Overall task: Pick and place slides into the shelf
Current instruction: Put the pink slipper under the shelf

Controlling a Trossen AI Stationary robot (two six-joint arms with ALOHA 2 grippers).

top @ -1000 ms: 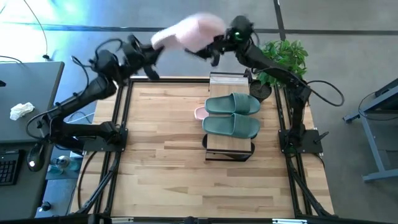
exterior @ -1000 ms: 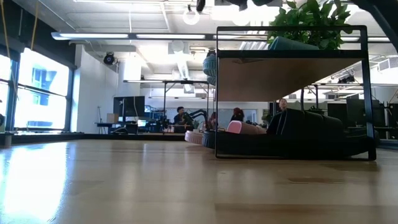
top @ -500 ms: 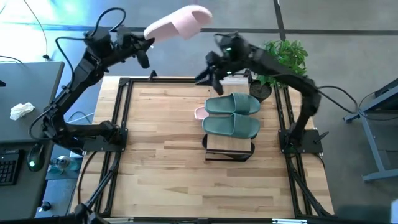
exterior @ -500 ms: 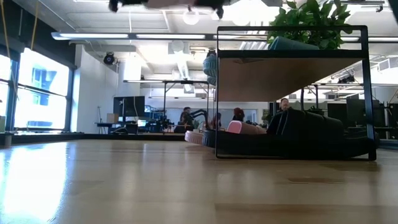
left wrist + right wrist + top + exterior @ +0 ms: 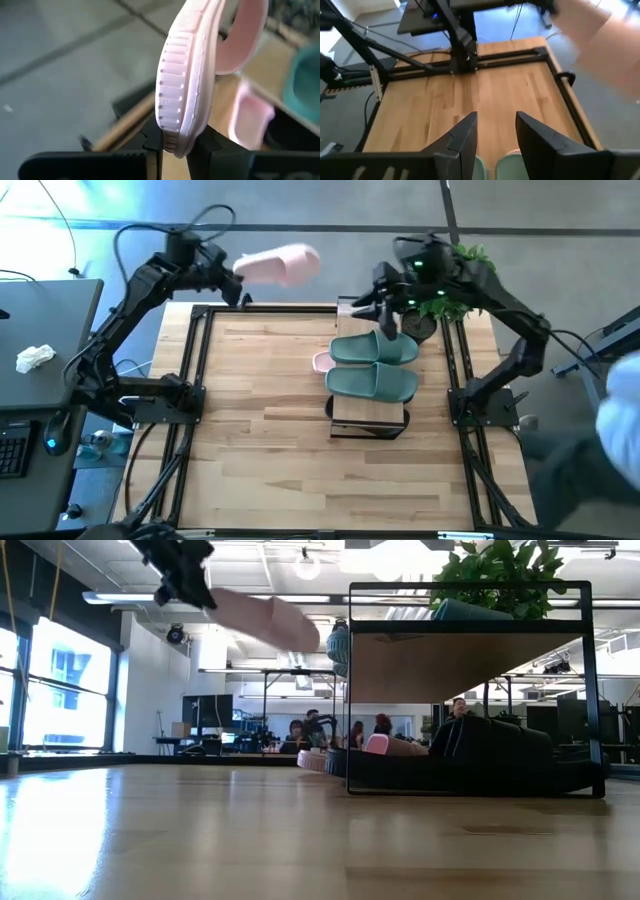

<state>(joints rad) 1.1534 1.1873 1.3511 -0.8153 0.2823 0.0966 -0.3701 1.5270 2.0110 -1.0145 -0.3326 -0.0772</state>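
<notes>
A pale pink slide is held aloft by the left arm, past the far edge of the tabletop [image 5: 270,440].

In the lower middle of the high view, the shelf [image 5: 368,416] is seen on the tabletop, with the green pair [image 5: 373,365] laid side by side on its top board and a second pink slide [image 5: 321,362] just showing at its left side. Dark slides [image 5: 480,762] are seen on its lower level in the low view. In the upper right, the right gripper [image 5: 387,308] is held above the shelf's far end, its jaws parted and empty. In the upper left, the pink slide [image 5: 280,264] is clamped at one end by the jaws of the left gripper [image 5: 236,272], beyond the tabletop's far edge.
</notes>
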